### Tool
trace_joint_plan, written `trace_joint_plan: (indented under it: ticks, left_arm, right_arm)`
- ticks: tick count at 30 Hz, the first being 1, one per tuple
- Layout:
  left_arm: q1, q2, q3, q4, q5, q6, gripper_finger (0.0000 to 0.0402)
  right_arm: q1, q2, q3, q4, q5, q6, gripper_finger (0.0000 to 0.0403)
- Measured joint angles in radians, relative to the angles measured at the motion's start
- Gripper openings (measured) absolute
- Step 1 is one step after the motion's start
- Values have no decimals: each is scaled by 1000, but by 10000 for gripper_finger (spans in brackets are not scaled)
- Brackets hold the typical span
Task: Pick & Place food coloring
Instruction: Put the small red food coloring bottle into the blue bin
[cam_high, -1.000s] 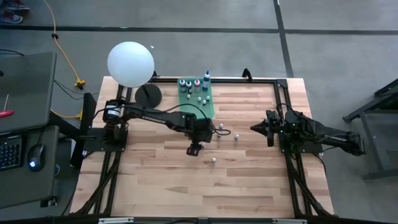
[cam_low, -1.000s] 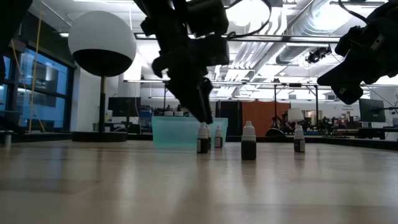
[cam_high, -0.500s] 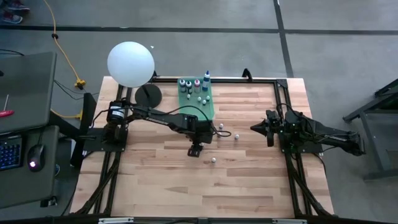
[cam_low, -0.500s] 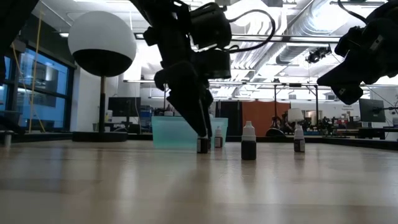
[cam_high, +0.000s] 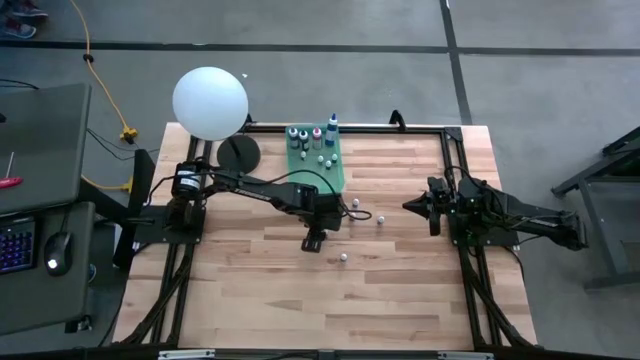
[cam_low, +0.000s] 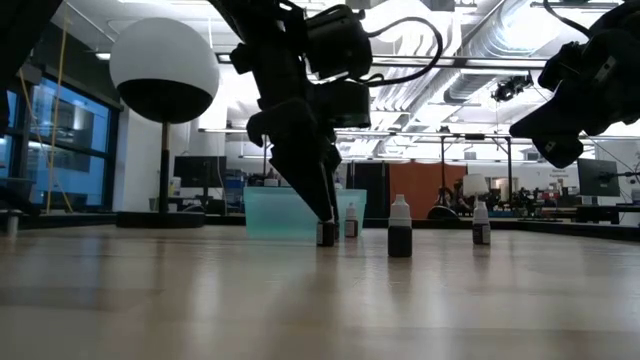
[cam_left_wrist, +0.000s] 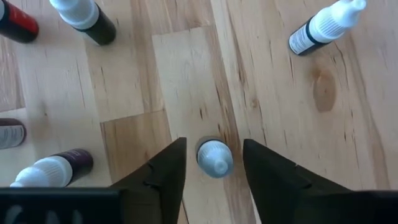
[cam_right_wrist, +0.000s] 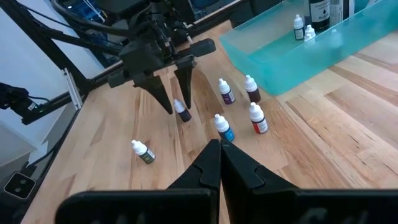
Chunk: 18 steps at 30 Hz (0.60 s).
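The left claw (cam_left_wrist: 212, 163) is lowered, fingers spread around an upright bottle (cam_left_wrist: 214, 157) on the counter (cam_high: 400, 290), at about 6 o'clock from the green tray (cam_high: 338, 176). This looks like the grasp step; next, pinch and lift. The right claw (cam_right_wrist: 219, 163), closed and empty, waits at 3 o'clock.

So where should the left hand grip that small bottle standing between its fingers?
Probably on the body just under the white cap, coming straight down from above. The bottle stands upright on the table, and the left hand is open astride it, a finger on either side, with its neighbours standing apart. Gripping the narrow cap tip might slip.
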Motion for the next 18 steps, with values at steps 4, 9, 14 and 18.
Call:
trace_joint_plan:
  ticks: [4,9,14,18]
  left_arm:
    - [0,0,0,0,0,-3,136]
    - [0,0,0,0,0,-4,120]
    - [0,-1,0,-17,-1,-4,103]
    - [0,-1,0,-19,-1,-5,86]
  right_arm:
    - [0,0,0,0,0,0,0]
    - [0,0,0,0,0,0,0]
    - [0,0,0,0,0,0,0]
    - [0,0,0,0,0,0,0]
